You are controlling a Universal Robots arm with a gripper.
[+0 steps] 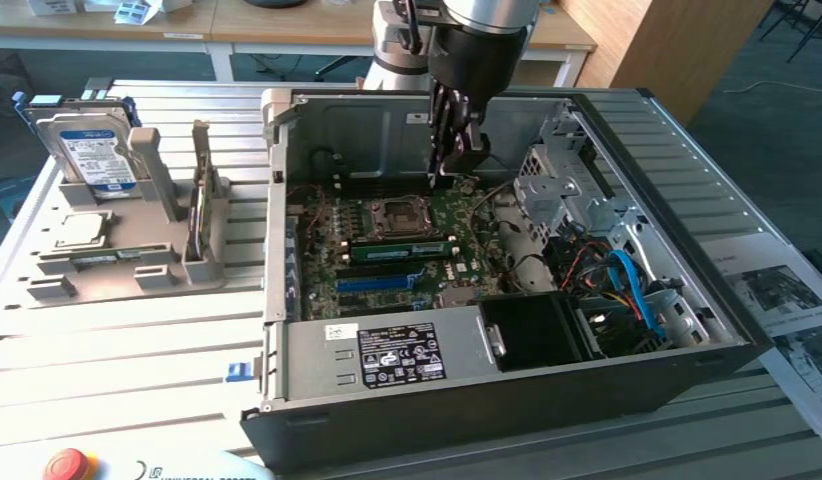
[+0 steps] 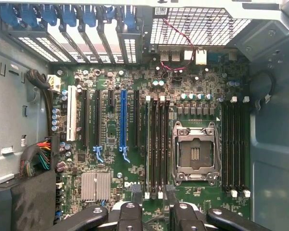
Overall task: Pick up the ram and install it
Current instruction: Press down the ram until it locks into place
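Hovering gripper [image 1: 454, 170]: it hangs at about the height of the computer case's open top, over the far half of the motherboard [image 1: 454, 215]. Its fingers [image 2: 131, 211] are partly open with nothing between them.
Ram [image 1: 400, 250]: the green stick with dark chips stands on edge in a memory slot, just on the near side of the CPU socket [image 1: 391, 213] and apart from the gripper. It looks to be in its place, but whether the slot's latches have closed cannot be told.
Case: it lies on its side on the slatted table [image 1: 118, 340] with the open face up, probably so the arm can come straight down onto the slots.
Blue slot [image 1: 384, 283]: this long plastic expansion slot sits nearer than the ram, with no card in it.
Power supply [image 1: 384, 355]: it sits against the near wall of the case, label up, clear of the arm's path.
Hard drive [image 1: 98, 150]: it stands upright in a grey fixture [image 1: 118, 265] at the exterior view's left, well apart from the case, likely propped so that fingers can pinch its flat sides.
Silver chip [image 1: 80, 230]: it lies flat on the same fixture, near the drive.
State of work: judging by the freed fingers and the standing stick, the placing appears done or close to it.
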